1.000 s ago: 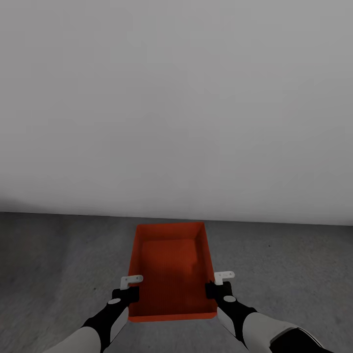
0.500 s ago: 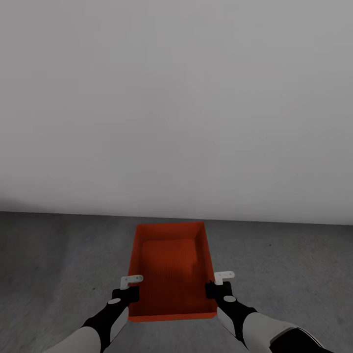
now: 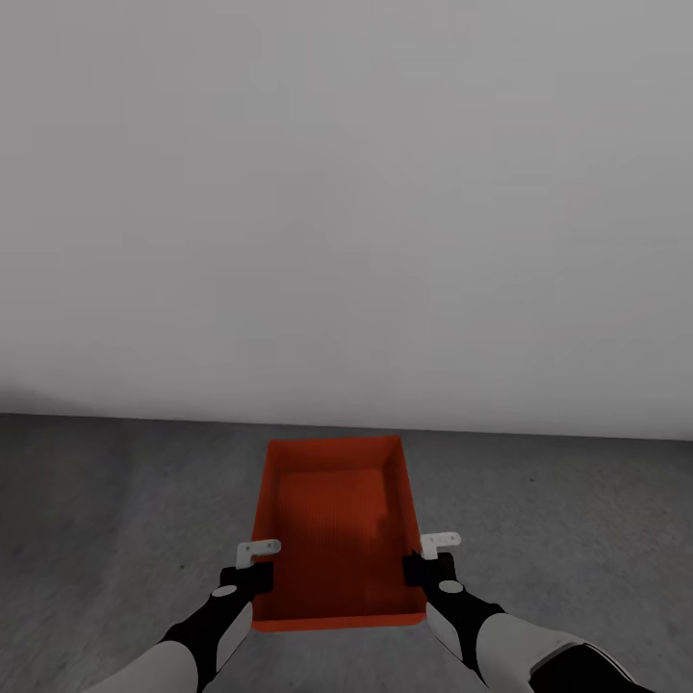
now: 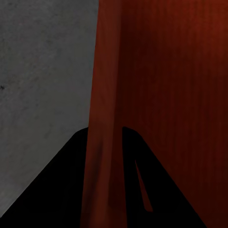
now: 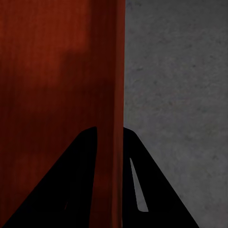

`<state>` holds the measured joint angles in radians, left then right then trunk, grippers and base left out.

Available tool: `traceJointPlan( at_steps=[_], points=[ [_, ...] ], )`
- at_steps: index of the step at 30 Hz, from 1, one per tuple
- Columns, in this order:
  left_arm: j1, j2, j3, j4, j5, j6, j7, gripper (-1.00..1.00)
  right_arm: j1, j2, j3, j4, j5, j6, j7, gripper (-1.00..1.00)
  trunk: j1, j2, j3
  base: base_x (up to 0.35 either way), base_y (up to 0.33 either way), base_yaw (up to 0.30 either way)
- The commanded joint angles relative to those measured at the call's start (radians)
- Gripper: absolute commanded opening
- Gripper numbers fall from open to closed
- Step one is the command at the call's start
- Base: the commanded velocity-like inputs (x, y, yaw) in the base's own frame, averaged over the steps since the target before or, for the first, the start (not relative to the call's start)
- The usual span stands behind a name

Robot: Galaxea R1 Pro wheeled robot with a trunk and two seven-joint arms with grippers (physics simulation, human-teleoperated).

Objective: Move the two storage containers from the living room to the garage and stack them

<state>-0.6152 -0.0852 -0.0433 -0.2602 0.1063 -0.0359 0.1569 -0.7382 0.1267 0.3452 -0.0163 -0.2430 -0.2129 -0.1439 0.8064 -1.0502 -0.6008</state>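
Observation:
One orange-red storage container (image 3: 334,525) hangs in front of me, long side pointing at the wall, above the dark grey speckled floor (image 3: 115,520). My left gripper (image 3: 252,577) is shut on its left wall, and my right gripper (image 3: 420,570) is shut on its right wall. In the left wrist view the thin red wall (image 4: 102,142) runs between the two dark fingers (image 4: 61,190). The right wrist view has the other wall (image 5: 114,118) pinched the same way, with the ribbed inside (image 5: 47,85) beside it.
A plain white-grey wall (image 3: 346,192) rises straight ahead, meeting the concrete floor just beyond the container. Bare floor (image 3: 577,520) stretches to both sides of it.

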Motion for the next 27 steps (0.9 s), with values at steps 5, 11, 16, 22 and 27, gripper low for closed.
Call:
traceJointPlan(
  at_steps=[5, 11, 16, 22, 27],
  points=[
    [0.0, 0.008, 0.005, 0.004, 0.012, -0.004, 0.029, -1.0, -0.001, 0.001, -0.036, -0.003, 0.003, -0.033, -0.003, -1.0, 0.019, -0.036, -0.017, 0.0, 0.0, 0.0],
    [0.0, 0.008, 0.005, 0.004, 0.012, -0.004, 0.029, -1.0, -0.001, 0.001, -0.036, -0.003, 0.003, -0.033, -0.003, -1.0, 0.042, -0.078, -0.035, 0.0, 0.0, 0.0],
    [0.0, 0.008, 0.005, 0.004, 0.012, -0.004, 0.029, -1.0, -0.001, 0.001, -0.036, -0.003, 0.003, -0.033, -0.003, -1.0, 0.061, -0.113, -0.051, 0.0, 0.0, 0.0],
    [0.0, 0.008, 0.005, 0.004, 0.012, -0.004, 0.029, -1.0, -0.001, 0.001, -0.036, -0.002, 0.003, -0.034, -0.003, -1.0, 0.084, -0.155, -0.07, 0.0, 0.0, 0.0],
    [0.0, 0.008, 0.005, 0.004, 0.012, -0.004, 0.029, -1.0, -0.001, 0.001, -0.036, -0.003, 0.003, -0.034, -0.003, -1.0, 0.104, -0.19, -0.085, 0.0, 0.0, 0.0]
  ],
)
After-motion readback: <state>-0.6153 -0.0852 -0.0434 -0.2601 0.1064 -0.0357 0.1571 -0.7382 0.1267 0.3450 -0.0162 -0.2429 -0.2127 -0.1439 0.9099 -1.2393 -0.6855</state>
